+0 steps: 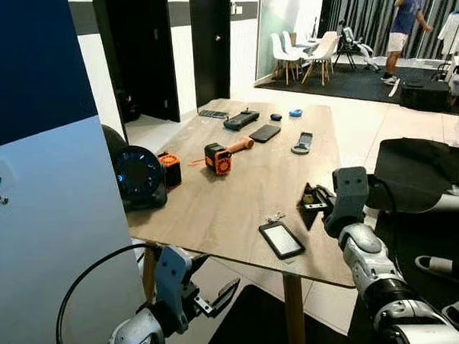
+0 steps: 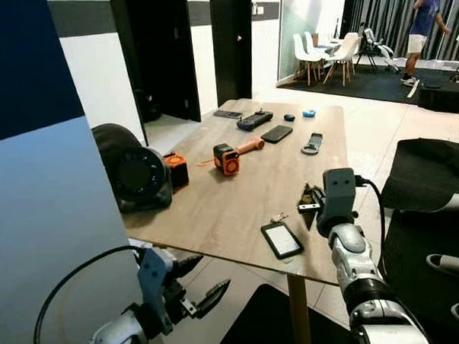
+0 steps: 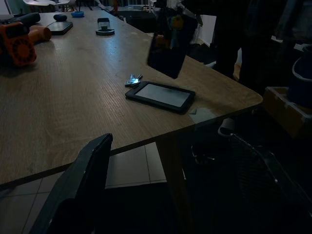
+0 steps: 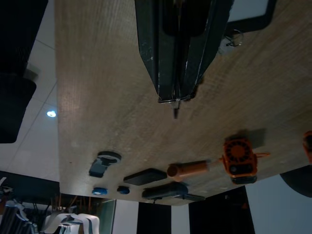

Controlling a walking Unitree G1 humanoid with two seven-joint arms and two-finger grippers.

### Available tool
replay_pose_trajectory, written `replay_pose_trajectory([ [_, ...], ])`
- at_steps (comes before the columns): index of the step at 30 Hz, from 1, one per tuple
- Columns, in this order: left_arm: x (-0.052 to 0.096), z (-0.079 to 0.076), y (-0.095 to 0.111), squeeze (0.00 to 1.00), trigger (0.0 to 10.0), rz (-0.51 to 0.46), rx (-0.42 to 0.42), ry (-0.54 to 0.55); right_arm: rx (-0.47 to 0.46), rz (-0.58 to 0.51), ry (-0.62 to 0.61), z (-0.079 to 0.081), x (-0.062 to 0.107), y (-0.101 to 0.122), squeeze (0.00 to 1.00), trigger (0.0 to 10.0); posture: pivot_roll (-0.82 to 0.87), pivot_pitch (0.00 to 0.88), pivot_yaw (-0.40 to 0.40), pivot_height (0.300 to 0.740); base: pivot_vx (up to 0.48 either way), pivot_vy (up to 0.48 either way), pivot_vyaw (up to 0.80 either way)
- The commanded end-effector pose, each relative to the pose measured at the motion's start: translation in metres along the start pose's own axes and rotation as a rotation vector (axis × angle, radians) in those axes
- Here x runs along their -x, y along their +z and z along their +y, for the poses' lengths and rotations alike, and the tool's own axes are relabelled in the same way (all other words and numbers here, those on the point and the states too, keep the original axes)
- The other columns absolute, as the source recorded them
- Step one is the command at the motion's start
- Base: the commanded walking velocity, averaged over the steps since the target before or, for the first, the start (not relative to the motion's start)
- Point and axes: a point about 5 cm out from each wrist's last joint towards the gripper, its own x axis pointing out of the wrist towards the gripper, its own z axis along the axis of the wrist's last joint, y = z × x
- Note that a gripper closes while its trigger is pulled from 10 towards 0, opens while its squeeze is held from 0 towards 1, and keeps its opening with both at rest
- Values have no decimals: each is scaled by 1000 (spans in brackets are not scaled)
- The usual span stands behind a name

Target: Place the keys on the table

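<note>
So we're standing at the near edge of a wooden table (image 1: pixel 237 179). The keys (image 1: pixel 276 217) are already lying flat on the tabletop, just beside the far corner of a black tablet (image 1: pixel 281 239) that sits near the front edge. Nothing is holding them.

Our right gripper (image 1: pixel 310 206) hangs over the table just to the right of the keys, apart from them; in the right wrist view its two black fingers (image 4: pixel 161 53) are pressed together with a thin, dark flat object between them. Our left gripper (image 1: pixel 219 294) is down below the table edge at the front left, fingers spread apart and empty.

Further back on the table we've got an orange handheld fan (image 1: pixel 223 155), a small orange and black box (image 1: pixel 169 169), a round black device (image 1: pixel 138 174), a black phone (image 1: pixel 265 132), a black remote (image 1: pixel 241 120) and a little blue item (image 1: pixel 295 113). A person (image 1: pixel 403 27) stands way off in the far room by some white chairs (image 1: pixel 304 53).
</note>
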Motion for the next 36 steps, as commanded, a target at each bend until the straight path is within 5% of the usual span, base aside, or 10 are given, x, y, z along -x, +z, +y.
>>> replay_pose_trajectory([
  [1, -3, -3, 2, 0, 10000, -9, 0, -7, 9, 1, 14, 3, -2, 1, 0, 10000, 34, 22, -25, 740, 0, 0, 0],
  [36, -3, 7, 10, 0, 10000, -24, -23, 45, -12, 5, 59, 17, -6, 1, 0, 10000, 62, 28, -34, 740, 0, 0, 0],
])
